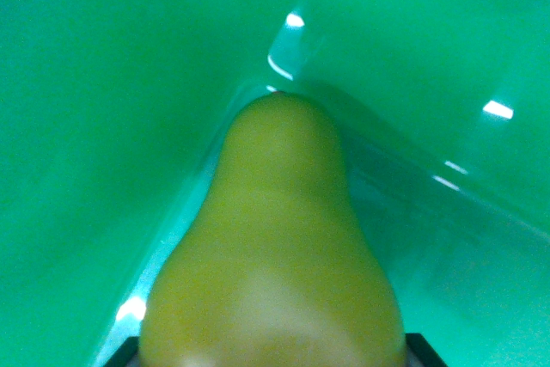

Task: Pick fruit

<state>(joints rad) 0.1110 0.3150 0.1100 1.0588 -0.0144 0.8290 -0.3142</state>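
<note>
Pear (275, 247) fills view; tool's opening unclear

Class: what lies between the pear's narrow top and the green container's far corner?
Nothing: in the wrist view the pear tip reaches the green container corner, no object between.

Glossy green plastic container (103, 126) filling the whole wrist view, its inside walls steep on both sides. Left wall broad, smooth and evenly lit, a shade darker toward the top corner. Right wall paler, with faint creases running diagonally down toward the wrist view's right. Narrow lighter floor strip (185, 221) where the walls meet, leading back to a rounded corner (279, 62) near top centre. Small white glints of overhead light (497, 109) on the right wall, at the corner and low on the left. Nothing of the room beyond visible.
</note>
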